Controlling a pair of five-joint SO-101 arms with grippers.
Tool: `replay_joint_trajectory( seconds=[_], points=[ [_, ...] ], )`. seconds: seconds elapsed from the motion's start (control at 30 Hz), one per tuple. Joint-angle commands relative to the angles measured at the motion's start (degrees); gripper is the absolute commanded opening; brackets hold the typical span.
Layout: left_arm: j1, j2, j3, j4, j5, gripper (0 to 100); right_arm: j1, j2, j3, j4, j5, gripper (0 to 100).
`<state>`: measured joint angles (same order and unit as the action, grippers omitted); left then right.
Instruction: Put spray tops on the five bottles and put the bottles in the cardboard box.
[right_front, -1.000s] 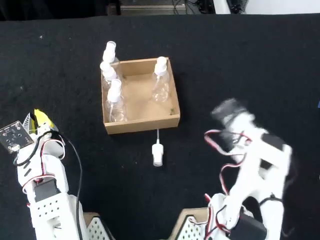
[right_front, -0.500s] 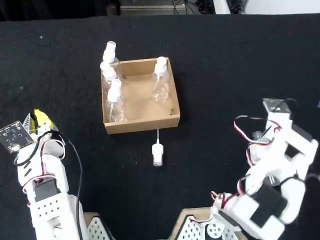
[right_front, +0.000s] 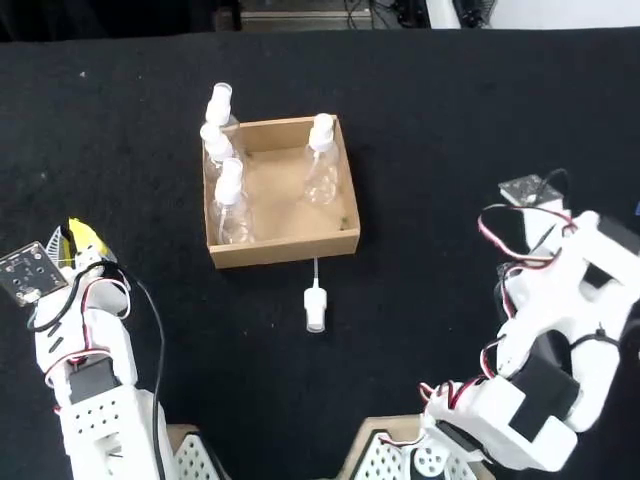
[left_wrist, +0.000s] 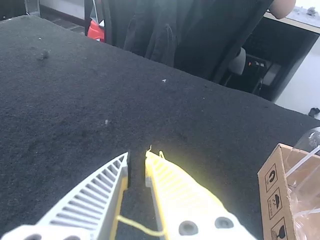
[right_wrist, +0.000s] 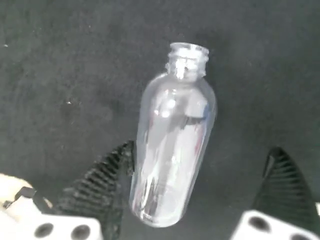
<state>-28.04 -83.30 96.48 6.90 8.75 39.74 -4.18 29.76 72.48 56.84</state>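
Observation:
The cardboard box (right_front: 283, 247) sits mid-table. Three capped bottles line its left wall (right_front: 230, 195), the farthest one (right_front: 220, 103) at the back corner. Another capped bottle (right_front: 321, 160) stands at the box's right back. A loose white spray top (right_front: 315, 306) lies just in front of the box. An uncapped clear bottle (right_wrist: 172, 150) lies on the black mat, and my right gripper (right_wrist: 201, 151) hangs open around it, one black finger on each side. My left gripper (left_wrist: 137, 156) is shut and holds nothing, low over the mat at the table's left front.
A black mat covers the table. The right arm (right_front: 560, 300) stands at the right front and the left arm (right_front: 85, 350) at the left front. A corner of the box (left_wrist: 280, 190) shows in the left wrist view.
The right arm has swung to the right, away from the box, and now hangs over the uncapped bottle. The left arm, box and spray top have not moved.

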Motion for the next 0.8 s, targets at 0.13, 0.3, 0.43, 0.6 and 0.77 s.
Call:
replay_joint_trajectory(
  seconds=[0.13, 0.3, 0.43, 0.6, 0.77],
  points=[
    [0.7, -0.5, 1.4, 0.3, -0.4, 6, -0.9, -0.1, 9.8, -16.1, -2.5, 31.7],
    [0.7, -0.5, 1.4, 0.2, -0.4, 6, -2.5, -0.1, 10.4, -18.0, -7.3, 32.1],
    [0.7, -0.5, 1.4, 0.3, -0.4, 6, -3.3, -0.1, 10.3, -18.0, -13.5, 32.2],
    [0.7, -0.5, 1.4, 0.3, -0.4, 6, -3.3, -0.2, 10.1, -18.0, -23.1, 32.2],
    [0.7, -0.5, 1.4, 0.2, -0.4, 6, -3.2, -0.6, 10.0, -18.4, -27.0, 32.0]
  ],
)
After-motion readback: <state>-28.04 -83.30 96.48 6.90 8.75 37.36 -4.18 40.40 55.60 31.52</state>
